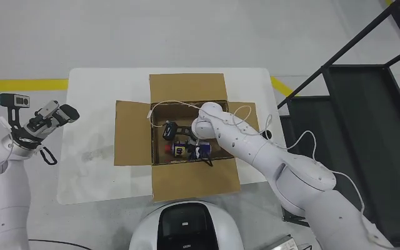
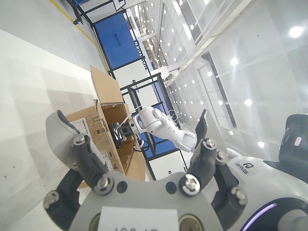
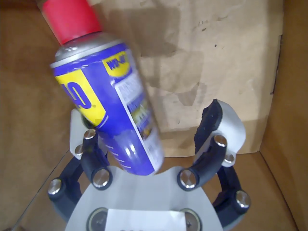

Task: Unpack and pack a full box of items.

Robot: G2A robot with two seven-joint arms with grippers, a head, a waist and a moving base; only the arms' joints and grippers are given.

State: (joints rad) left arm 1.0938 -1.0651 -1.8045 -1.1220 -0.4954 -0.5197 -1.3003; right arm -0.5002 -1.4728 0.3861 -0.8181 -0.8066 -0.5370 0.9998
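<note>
One blue can [image 3: 103,92] with a red cap is inside the box [image 1: 187,87], low in its opening in the top view. Right claw [image 3: 144,111] is down in there too, spread apart. The can sits by one finger, with a gap to the other pad [image 3: 209,121]. Box is mid-worktop [image 1: 94,125], flaps spread out. Left claw [image 2: 131,117] hangs wide apart and empty, off the worktop's left edge.
</note>
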